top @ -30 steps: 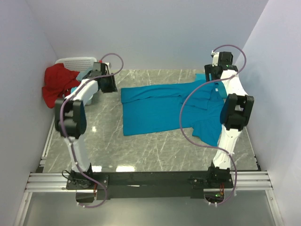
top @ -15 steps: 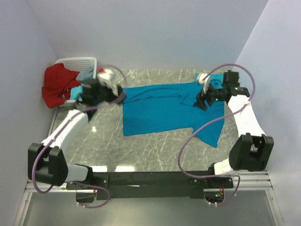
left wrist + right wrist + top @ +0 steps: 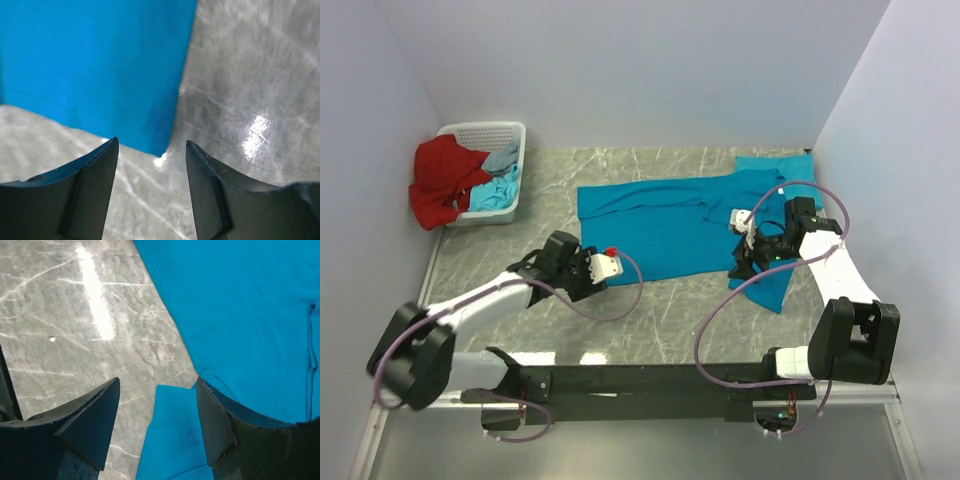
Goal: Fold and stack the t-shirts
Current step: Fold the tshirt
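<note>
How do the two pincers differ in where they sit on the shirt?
The left pincer hangs at the t-shirt's near-left corner, the right pincer at the notch where the near sleeve meets the body. In the left's gap lies mostly table; in the right's, sleeve cloth. Both are open, gripping nothing.

I see the t-shirt (image 3: 660, 225) spread flat on the table (image 3: 650, 320), toward the far side and right of centre. The laundry basket (image 3: 480, 128) sits in the far left corner, apart from the shirt, with a heap of clothes (image 3: 445, 178) in it (some spilling over its left rim). My left gripper (image 3: 152, 145) hangs at the shirt's near left corner, and my right gripper (image 3: 157, 382) by the near right sleeve.
</note>
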Controlling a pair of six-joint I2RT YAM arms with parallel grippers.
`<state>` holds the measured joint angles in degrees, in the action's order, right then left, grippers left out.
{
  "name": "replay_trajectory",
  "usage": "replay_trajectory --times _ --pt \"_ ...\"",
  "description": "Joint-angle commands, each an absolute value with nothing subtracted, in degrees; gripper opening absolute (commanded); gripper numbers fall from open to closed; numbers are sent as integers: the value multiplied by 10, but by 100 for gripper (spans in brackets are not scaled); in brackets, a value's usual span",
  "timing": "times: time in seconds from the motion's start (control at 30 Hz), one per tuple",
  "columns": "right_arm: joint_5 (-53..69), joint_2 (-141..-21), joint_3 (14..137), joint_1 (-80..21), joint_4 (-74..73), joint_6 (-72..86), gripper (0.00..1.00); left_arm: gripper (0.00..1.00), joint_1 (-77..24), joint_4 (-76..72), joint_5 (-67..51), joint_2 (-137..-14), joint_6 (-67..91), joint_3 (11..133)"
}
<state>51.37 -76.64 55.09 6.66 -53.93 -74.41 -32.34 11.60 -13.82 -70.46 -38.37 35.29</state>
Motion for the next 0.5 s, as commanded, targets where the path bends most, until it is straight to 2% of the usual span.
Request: replay_trajectory --times 0.0,0.2,0.33,0.47 --pt "539 -761 559 81 -515 -737 69 61 -331 139 -148 -759 -425 382" --pt "542 -773 562 92 -526 -744 69 62 -351 141 -107 -789 -422 374" --pt "554 -779 569 98 -550 -762 69 48 -352 139 -44 -822 -420 385" --pt "553 -779 573 102 -567 -771 70 44 -353 141 -31 -851 -417 394"
